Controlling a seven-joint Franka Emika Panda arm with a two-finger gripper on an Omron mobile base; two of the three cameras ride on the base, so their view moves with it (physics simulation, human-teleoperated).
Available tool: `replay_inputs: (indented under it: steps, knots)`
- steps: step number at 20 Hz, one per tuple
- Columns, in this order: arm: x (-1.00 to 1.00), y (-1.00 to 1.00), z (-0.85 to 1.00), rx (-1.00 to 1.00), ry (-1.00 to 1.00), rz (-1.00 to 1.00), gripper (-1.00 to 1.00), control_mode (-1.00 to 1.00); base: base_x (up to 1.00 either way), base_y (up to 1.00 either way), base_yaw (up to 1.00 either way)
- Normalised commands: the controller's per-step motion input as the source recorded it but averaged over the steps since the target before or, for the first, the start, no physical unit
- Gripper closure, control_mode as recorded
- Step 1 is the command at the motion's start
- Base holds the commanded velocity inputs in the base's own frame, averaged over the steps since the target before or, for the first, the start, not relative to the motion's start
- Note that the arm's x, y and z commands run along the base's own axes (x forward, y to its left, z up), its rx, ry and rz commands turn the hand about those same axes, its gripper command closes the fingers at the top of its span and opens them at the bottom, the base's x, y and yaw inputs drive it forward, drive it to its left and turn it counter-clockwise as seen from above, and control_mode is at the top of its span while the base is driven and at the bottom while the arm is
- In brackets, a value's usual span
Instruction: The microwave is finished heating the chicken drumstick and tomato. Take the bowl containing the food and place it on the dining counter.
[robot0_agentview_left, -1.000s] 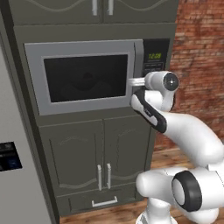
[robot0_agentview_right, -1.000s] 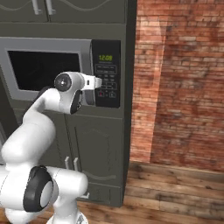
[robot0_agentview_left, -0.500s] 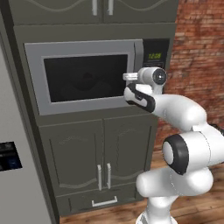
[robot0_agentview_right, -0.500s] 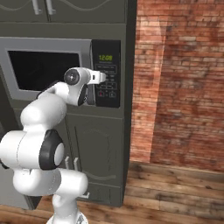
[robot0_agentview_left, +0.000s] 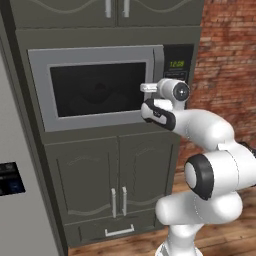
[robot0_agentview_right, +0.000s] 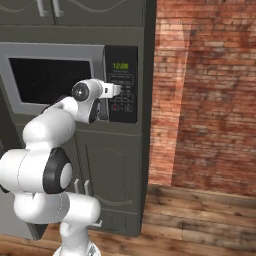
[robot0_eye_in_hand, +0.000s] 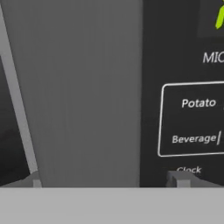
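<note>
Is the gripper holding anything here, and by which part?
Nothing is held: the gripper is open, facing the microwave door's right edge.

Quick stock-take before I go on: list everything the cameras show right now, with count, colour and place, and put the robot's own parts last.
microwave: one, silver-grey, dark window, door shut, built into the cabinet column.
keypad panel: one, black, green digits, right of the door.
lower cabinet doors: two, dark grey, below the microwave.
upper cabinet doors: two, dark grey, above it.
brick wall: one, red-brown, right of the cabinets.
wood floor: brown planks, below the wall.
arm: one, white with dark joints.
gripper: one, open, at the door's right edge by the panel.
</note>
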Motion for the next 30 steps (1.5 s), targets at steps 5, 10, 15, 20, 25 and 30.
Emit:
replay_inputs:
  steps: [5, 10, 15, 20, 25, 30]
  knots:
    - [0.0, 0.0, 0.0, 0.0, 0.0, 0.0, 1.0, -1.0, 0.0, 0.0, 0.0]
    - [-0.13, 0.0, 0.01, 0.0, 0.0, 0.0, 1.0, -1.0, 0.0, 0.0, 0.0]
    - [-0.61, 0.01, 0.22, 0.0, 0.0, 0.0, 1.0, -1.0, 0.0, 0.0, 0.0]
    - [-0.85, 0.14, 0.47, 0.0, 0.0, 0.0, 1.0, -1.0, 0.0, 0.0, 0.0]
    - [-1.0, 0.41, 0.61, 0.0, 0.0, 0.0, 1.0, -1.0, 0.0, 0.0, 0.0]
    - [-1.0, 0.53, 0.75, 0.0, 0.0, 0.0, 1.0, -1.0, 0.0, 0.0, 0.0]
